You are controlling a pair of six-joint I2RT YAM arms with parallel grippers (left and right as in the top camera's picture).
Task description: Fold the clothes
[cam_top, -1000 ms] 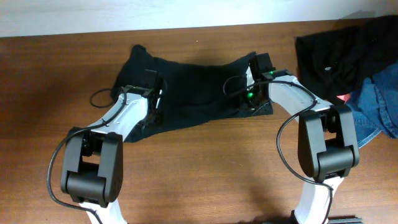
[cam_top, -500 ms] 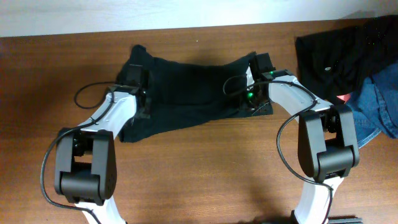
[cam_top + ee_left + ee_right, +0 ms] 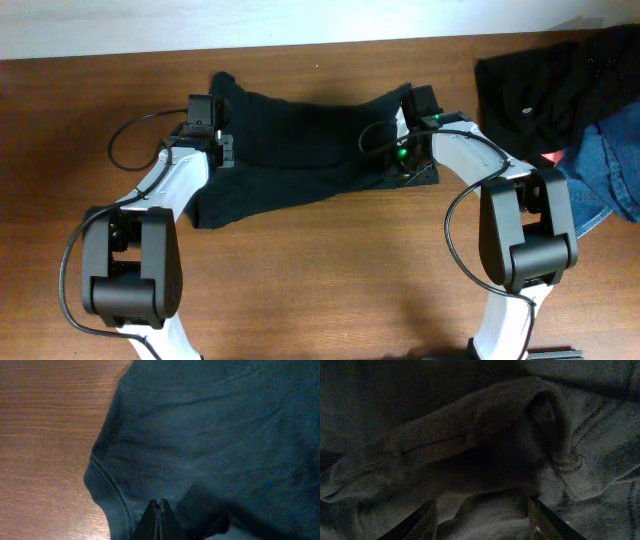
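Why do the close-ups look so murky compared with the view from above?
Overhead: evenly lit and sharp, black T-shirt on brown table. Left wrist: soft focus, the fabric turns bluish. Right wrist: dim and grainy, lens close over dark folds.

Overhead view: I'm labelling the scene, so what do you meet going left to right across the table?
Left pincer → black T-shirt → right pincer → pile of other clothes.
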